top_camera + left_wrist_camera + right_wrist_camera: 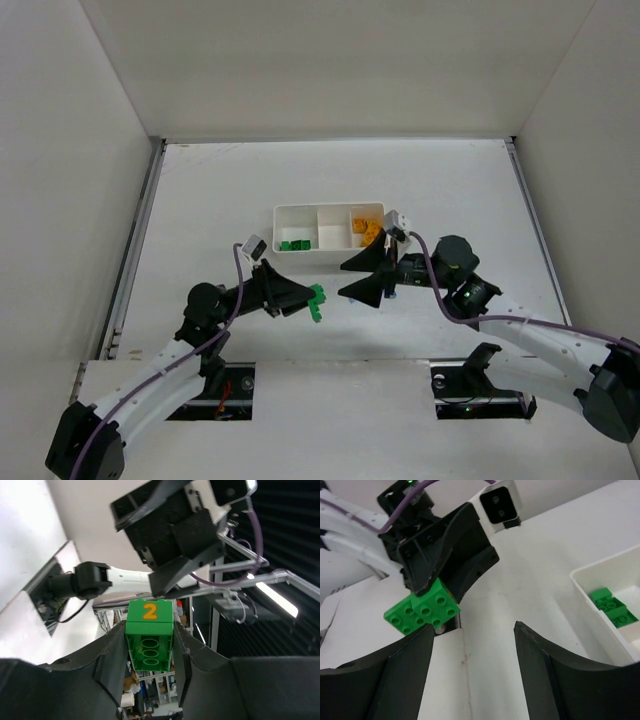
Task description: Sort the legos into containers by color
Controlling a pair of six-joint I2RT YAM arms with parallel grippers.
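Note:
My left gripper (pixel 305 298) is shut on a green lego (pixel 317 301) and holds it above the table, in front of the white three-compartment tray (pixel 331 209). In the left wrist view the lego (pixel 149 637) sits between my fingers, hollow underside towards the camera, an orange "2" on its side. My right gripper (pixel 343 279) is open and empty, pointing left at the held lego (pixel 422 611) with a small gap between them. The tray's left compartment holds green legos (pixel 293 245), which also show in the right wrist view (pixel 612 609). The right compartment holds yellow-orange legos (pixel 368 228).
The tray's near wall (pixel 600 611) lies just beyond my right gripper (pixel 472 627). White walls enclose the table on three sides. The two grippers face each other closely in front of the tray.

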